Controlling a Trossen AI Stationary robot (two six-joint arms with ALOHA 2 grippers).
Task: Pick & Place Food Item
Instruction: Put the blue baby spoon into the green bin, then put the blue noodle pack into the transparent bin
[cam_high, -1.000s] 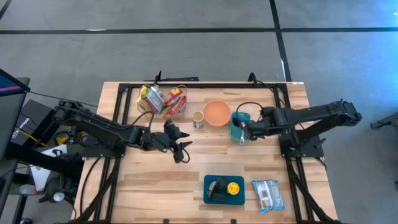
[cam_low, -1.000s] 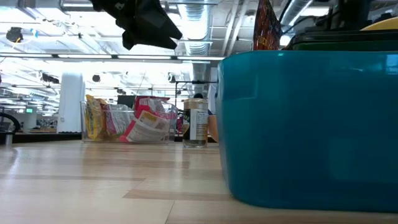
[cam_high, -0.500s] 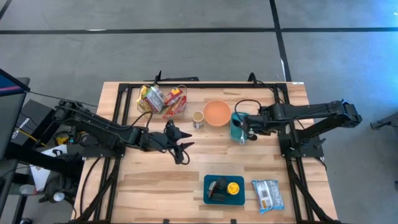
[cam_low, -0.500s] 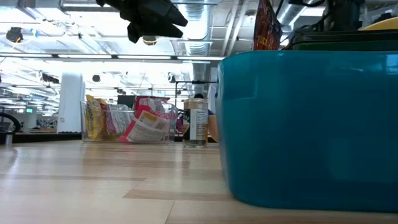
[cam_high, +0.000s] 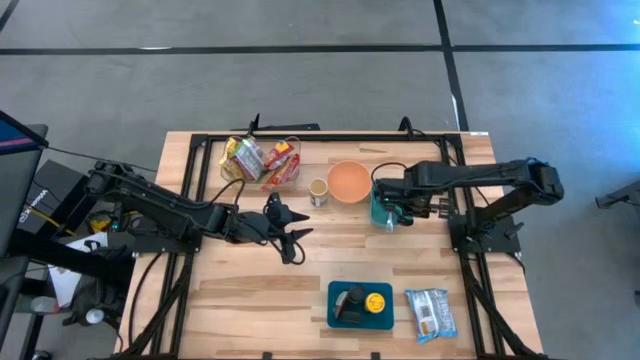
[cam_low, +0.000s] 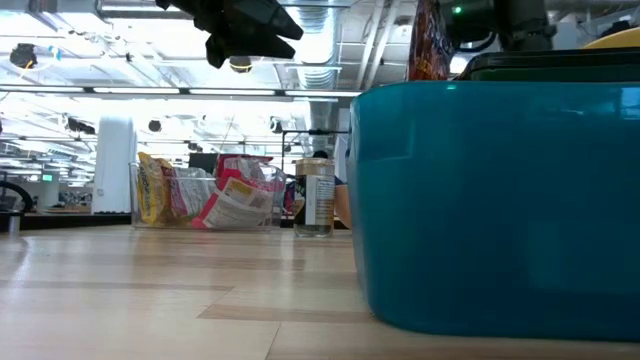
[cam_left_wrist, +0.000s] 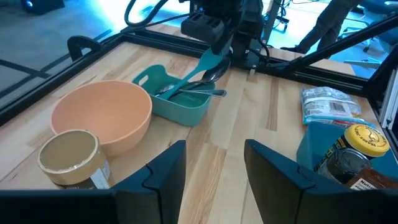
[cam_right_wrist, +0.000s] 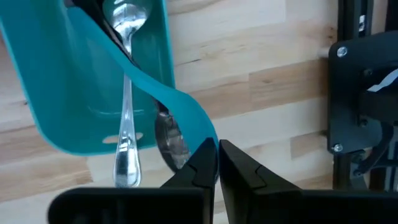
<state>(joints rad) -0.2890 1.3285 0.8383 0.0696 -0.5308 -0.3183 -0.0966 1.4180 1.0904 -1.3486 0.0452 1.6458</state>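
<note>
A teal cutlery tray (cam_high: 381, 203) (cam_left_wrist: 186, 107) lies right of the orange bowl (cam_high: 349, 181), with metal spoons (cam_right_wrist: 127, 93) in it. A teal spoon (cam_left_wrist: 200, 67) slants up out of it. My right gripper (cam_right_wrist: 216, 149) (cam_high: 397, 214) hangs over the tray's near end, pointing down, shut on that spoon. My left gripper (cam_high: 296, 244) (cam_left_wrist: 214, 149) hovers open above mid-table and holds nothing. Snack packs fill a clear bin (cam_high: 262, 160) at the far left. A blue tray (cam_high: 360, 304) near the front edge holds a yellow-lidded jar (cam_left_wrist: 362, 138). My right gripper pinches the teal spoon's wide upper end (cam_right_wrist: 194, 127) between its two fingertips, coming from above and pointing down. The spoon slants upward, and its lower end (cam_left_wrist: 177, 87) stays in the cutlery tray among the metal spoons.
A small jar (cam_high: 318, 191) stands left of the bowl. A silver snack bag (cam_high: 430, 312) lies at the front right beside the blue tray. Black frame rails (cam_high: 330, 138) run along the far edge and both sides. Bare wood spreads across the near left.
My right arm has swung toward the table's left, and its wrist has come over the cutlery tray, sunk a little and tipped further down. Its fingers stay shut. My left gripper has tipped up slightly in place.
</note>
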